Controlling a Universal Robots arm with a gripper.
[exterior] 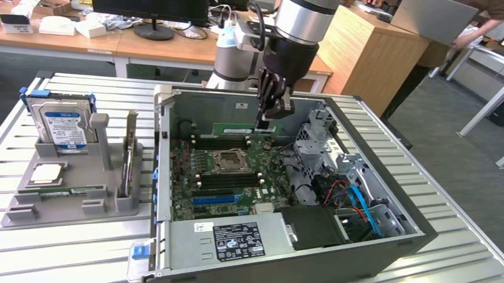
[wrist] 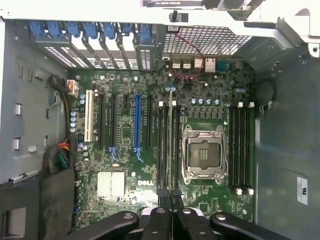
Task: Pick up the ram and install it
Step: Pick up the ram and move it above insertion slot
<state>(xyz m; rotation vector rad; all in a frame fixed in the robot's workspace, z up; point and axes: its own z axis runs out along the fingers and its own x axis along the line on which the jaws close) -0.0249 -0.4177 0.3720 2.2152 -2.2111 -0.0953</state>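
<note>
Gripper point(exterior: 268, 119) clamped on the ram point(exterior: 238, 128) inside the computer case point(exterior: 331, 262).
The gripper hid one end of the ram; its chips were indistinct. It was long, thin, green.

Arm point(exterior: 303, 20): smooth silver-grey tube, round in section, ending in a black collar.
Joint cover point(exterior: 226, 36): pale blue cap set on a grey rounded housing.
Cable point(exterior: 257, 26): thin and black, running beside the wrist.
Wrist block point(exterior: 287, 59): matt black, bulky, narrowing towards the jaws.
Jaws: black linked bars, flat-sided and slim, tapering to narrow tips.
Pivot pins point(wrist: 124, 216): small round silver-grey heads, one at each hinge of the black links.
</note>
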